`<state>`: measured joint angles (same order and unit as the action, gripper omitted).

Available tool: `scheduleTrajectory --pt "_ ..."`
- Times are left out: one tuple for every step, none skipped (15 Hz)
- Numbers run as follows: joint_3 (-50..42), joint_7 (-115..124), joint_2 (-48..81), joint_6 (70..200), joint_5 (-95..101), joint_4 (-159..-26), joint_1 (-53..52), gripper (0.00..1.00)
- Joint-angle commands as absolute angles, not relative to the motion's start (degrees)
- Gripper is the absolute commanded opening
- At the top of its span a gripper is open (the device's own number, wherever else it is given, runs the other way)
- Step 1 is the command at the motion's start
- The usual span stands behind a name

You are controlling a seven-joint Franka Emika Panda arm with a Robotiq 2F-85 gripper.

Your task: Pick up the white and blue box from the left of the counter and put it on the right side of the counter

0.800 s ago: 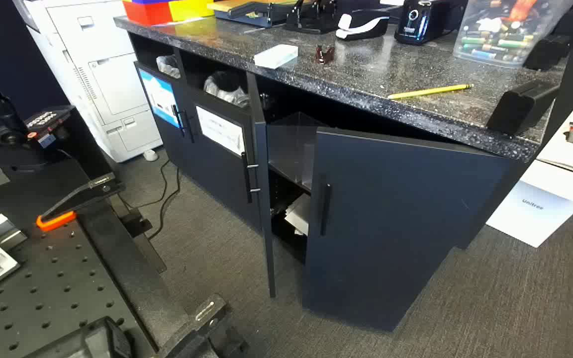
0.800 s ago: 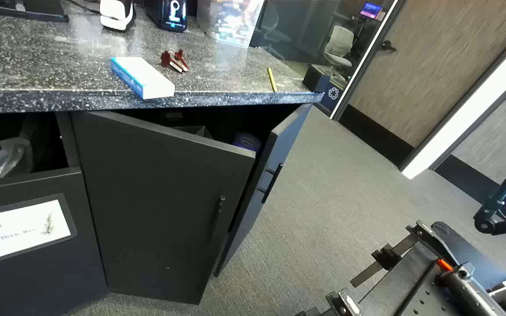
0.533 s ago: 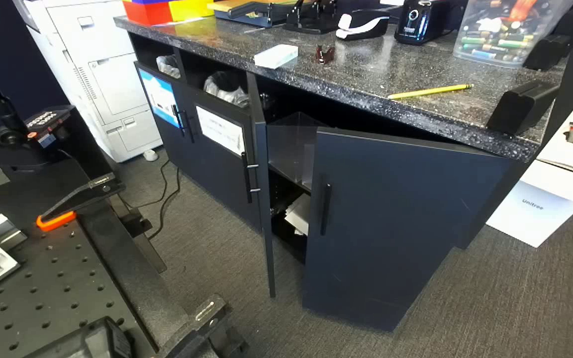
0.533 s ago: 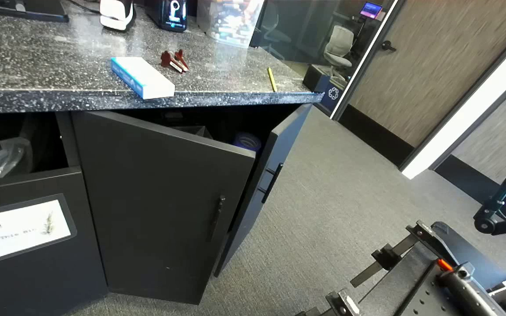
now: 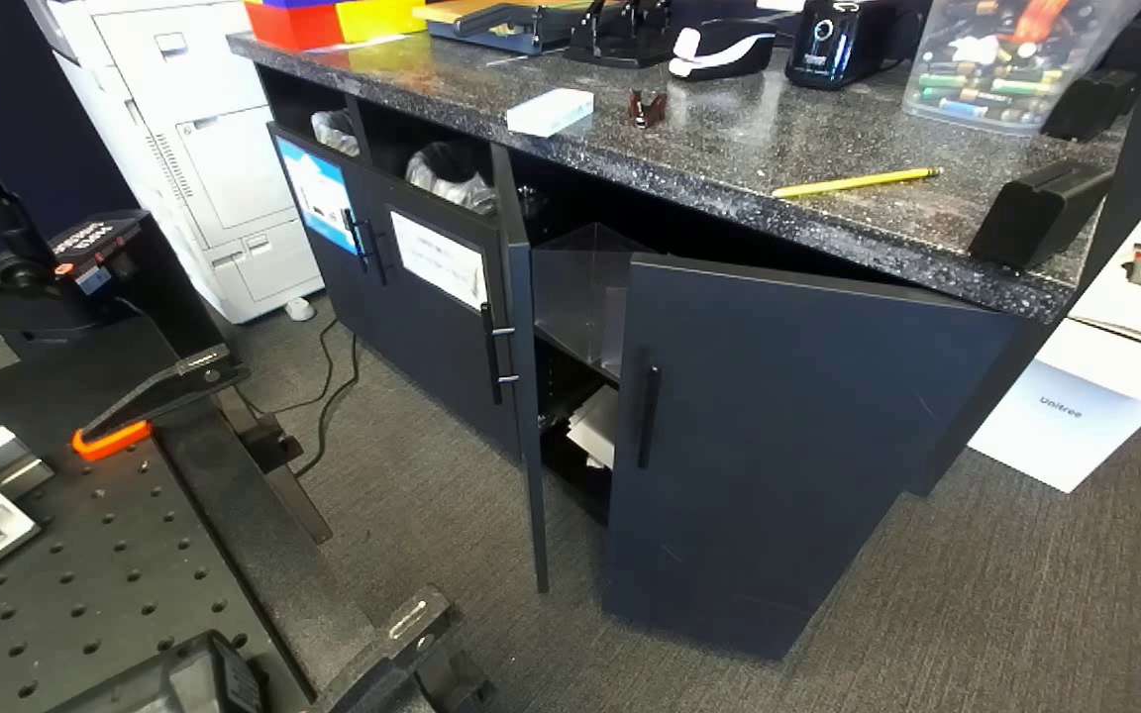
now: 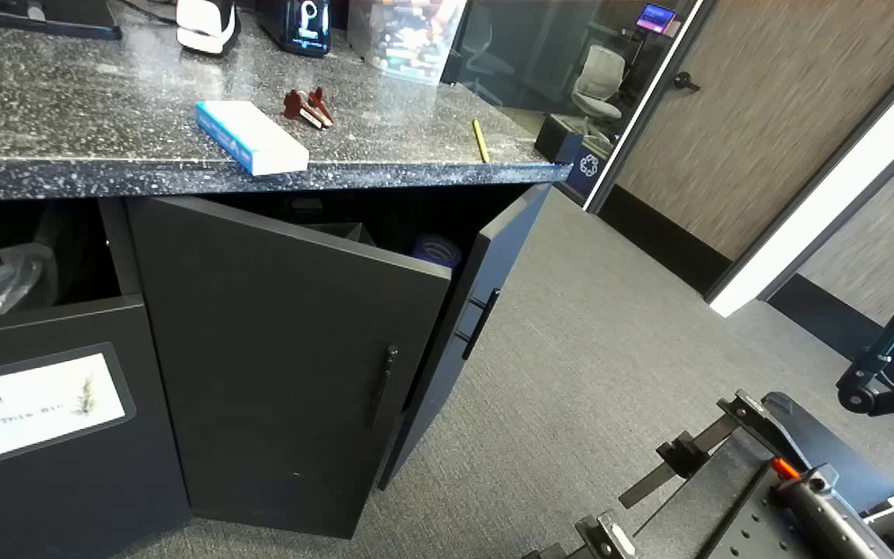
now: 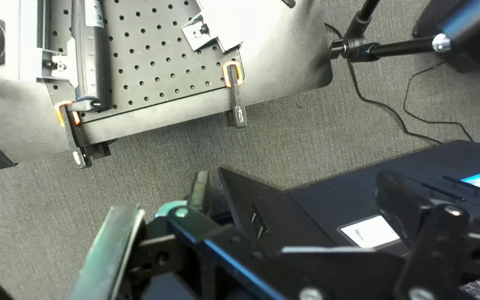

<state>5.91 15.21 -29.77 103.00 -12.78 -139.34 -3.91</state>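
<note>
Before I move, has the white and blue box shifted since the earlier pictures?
No; in both exterior views the white and blue box keeps its place at the front edge of the counter.

In the wrist view, the gripper (image 7: 293, 187) has its 2 fingers (image 7: 400, 204) spread well apart.

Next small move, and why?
Probably move the open gripper over the counter toward the box, without closing. The box lies at the counter's front edge, while the wrist view shows floor and cabinet doors but no box, and nothing is between the widely parted jaws.
</note>
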Motion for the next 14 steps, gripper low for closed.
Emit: scheduleTrajectory --pt "5.4 10.9 -15.9 107.5 -12.4 -132.2 -3.4 1.00" --pt "5.3 10.1 -12.7 108.6 -11.8 -130.3 -3.3 1.00" --pt "5.3 9.1 -9.2 109.8 -11.3 -128.1 -3.3 1.00" --pt "5.3 7.8 -5.4 110.7 -10.6 -125.6 -3.4 1.00" --pt "5.3 8.1 -1.5 111.3 -9.5 -122.7 -3.3 1.00" --pt "5.3 7.9 2.3 111.8 -8.3 -119.6 -3.4 1.00" --pt "5.2 7.9 6.1 112.1 -7.4 -116.4 -3.6 1.00" --pt "5.2 8.6 9.7 112.1 -6.0 -113.1 -3.8 1.00" --pt "5.2 9.4 13.4 111.7 -4.1 -109.5 -4.1 1.00" --pt "5.0 10.1 16.8 111.5 -2.2 -106.2 -4.6 1.00" --pt "4.8 10.5 20.1 111.1 -0.9 -103.0 -5.0 1.00" --pt "4.6 11.7 23.5 111.4 0.0 -99.6 -5.6 1.00" --pt "4.4 12.8 26.7 111.3 0.5 -96.3 -6.2 1.00" --pt "4.2 14.2 29.8 111.2 0.4 -93.1 -6.8 1.00"
